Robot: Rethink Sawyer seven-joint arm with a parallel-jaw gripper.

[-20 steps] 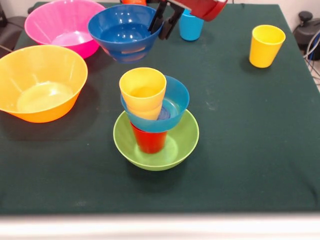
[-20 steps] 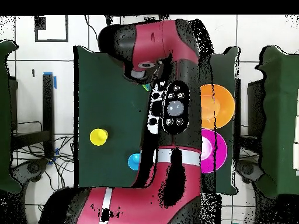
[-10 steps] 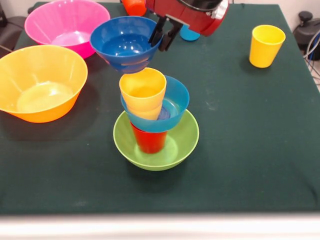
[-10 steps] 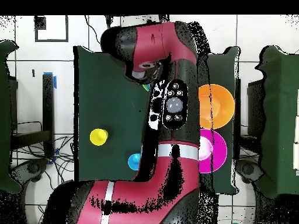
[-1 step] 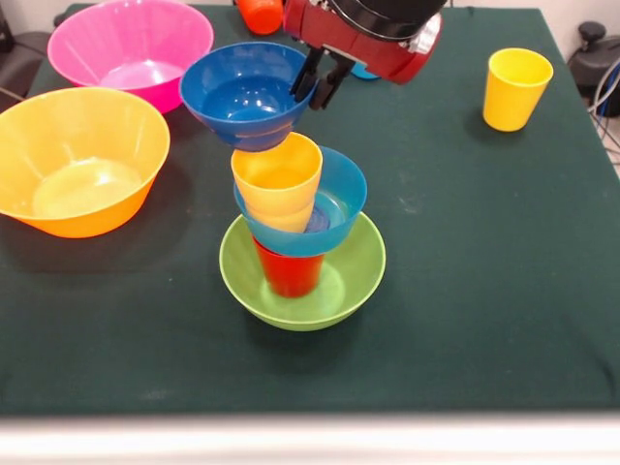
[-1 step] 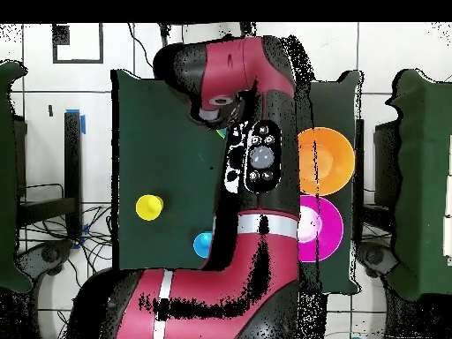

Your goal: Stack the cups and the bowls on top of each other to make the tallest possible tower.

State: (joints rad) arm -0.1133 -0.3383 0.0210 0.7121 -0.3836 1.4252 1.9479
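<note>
End effector clamped on the right rim of the dark blue bowl, which hangs upright just above and slightly behind the yellow cup crowning the tower. The rim grip leaves the bowl's underside free, so its narrow base can seat on or into the cup's mouth. From the bottom, the tower reads: green bowl on the counter, red cup standing inside it, light blue bowl resting on the red cup, yellow cup in that bowl. The upper pieces sit left of the green bowl's centre and look tilted, so a light, centred release is probably needed. Spare parts lie well apart from the tower, out of the arm's path: pink bowl, orange bowl, a second yellow cup, an orange cup and a light blue cup, the latter mostly hidden behind the arm in the front view. Overhead, the arm covers the tower almost entirely.
</note>
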